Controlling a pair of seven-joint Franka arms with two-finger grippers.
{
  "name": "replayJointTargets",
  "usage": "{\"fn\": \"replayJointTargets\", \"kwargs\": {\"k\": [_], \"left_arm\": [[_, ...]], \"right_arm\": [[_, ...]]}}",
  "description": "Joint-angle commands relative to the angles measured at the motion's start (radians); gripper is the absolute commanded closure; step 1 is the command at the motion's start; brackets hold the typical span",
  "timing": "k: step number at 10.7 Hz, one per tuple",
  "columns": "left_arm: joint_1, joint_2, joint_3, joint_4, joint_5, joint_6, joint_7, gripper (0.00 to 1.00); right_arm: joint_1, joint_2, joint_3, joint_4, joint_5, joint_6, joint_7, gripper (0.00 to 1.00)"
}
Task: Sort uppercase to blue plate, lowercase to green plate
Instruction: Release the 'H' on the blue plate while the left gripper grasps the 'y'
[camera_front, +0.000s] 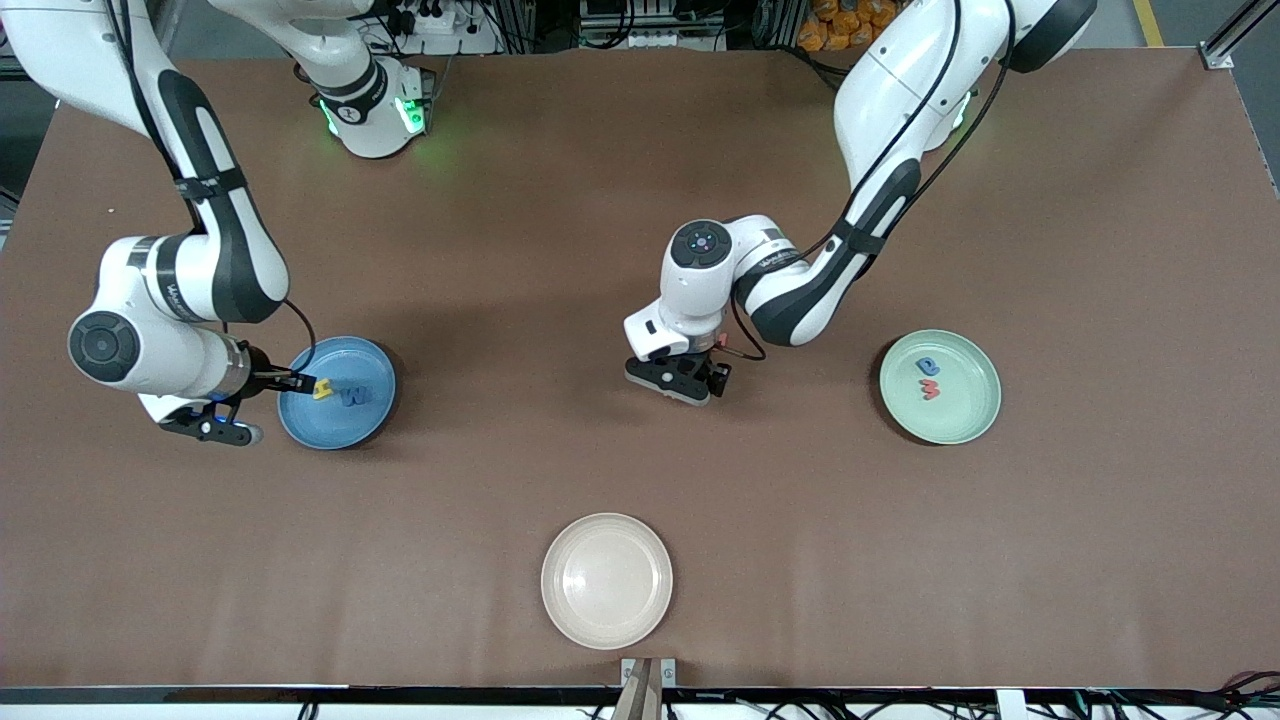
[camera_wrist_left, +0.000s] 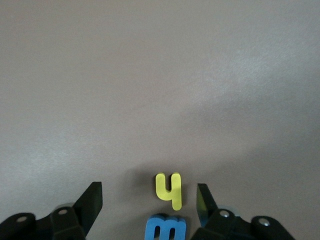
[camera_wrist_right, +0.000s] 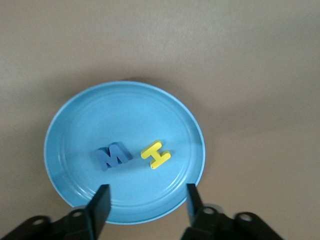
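Brown table (camera_front: 640, 480); glossy blue plate (camera_front: 300, 425)

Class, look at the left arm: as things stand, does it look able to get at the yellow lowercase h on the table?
Probably yes. The left gripper hangs over the yellow h, fingers open on either side of it, nothing covering it. Only a blue letter lies close beside it.

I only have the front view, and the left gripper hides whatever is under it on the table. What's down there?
Observer: A yellow h lies flat on the table, between the open fingers of the left gripper.
Operator: Anything else there?
Observer: A blue letter piece lies beside the h, partly cut off by the frame.
Operator: Is the H free of the right gripper?
Observer: Yes. The yellow H lies on the blue plate beside the blue W, with the right gripper open above.
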Motion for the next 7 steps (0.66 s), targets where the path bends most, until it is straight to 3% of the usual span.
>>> {"fn": "replayJointTargets", "kwargs": {"k": [1, 7], "left_arm": [[-0.009, 0.026, 0.002, 0.029, 0.011, 0.004, -0.012, 0.18], [-0.035, 0.051, 0.005, 0.041, 0.006, 0.004, -0.030, 0.28]], "right_arm": [[0.011, -0.083, 0.001, 0.012, 0.020, -0.042, -0.016, 0.00], [0.070, -0.201, 0.007, 0.058, 0.022, -0.071, -0.013, 0.00]]}}
